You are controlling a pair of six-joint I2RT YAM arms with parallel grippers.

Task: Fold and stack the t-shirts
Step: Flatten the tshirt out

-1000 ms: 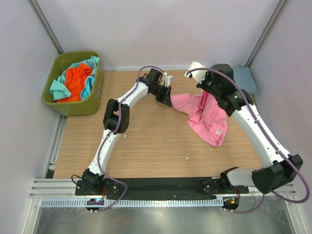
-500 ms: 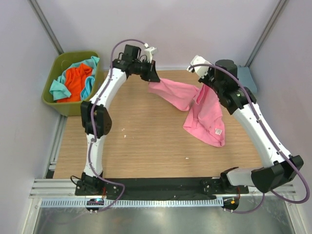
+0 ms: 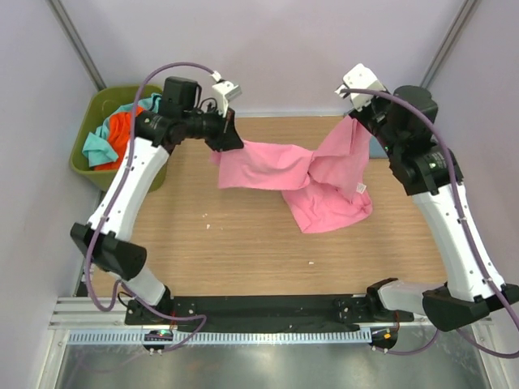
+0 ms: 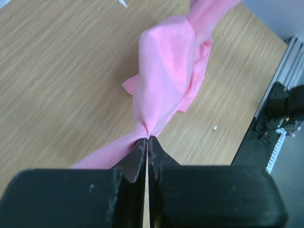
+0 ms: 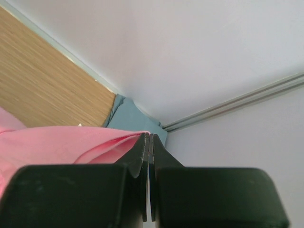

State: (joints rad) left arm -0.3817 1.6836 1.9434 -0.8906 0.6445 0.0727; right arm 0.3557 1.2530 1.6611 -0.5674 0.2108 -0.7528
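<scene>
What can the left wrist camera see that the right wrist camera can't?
Only the left wrist view shows the pink t-shirt stretching away in a twisted band, part of it bunched on the wood, plus the black arm mount at the table's edge. Only the right wrist view shows the blue-grey t-shirt in the corner. Both show the wooden table and a shut pincer pinching pink cloth: the left pincer in one, the right pincer in the other.
</scene>
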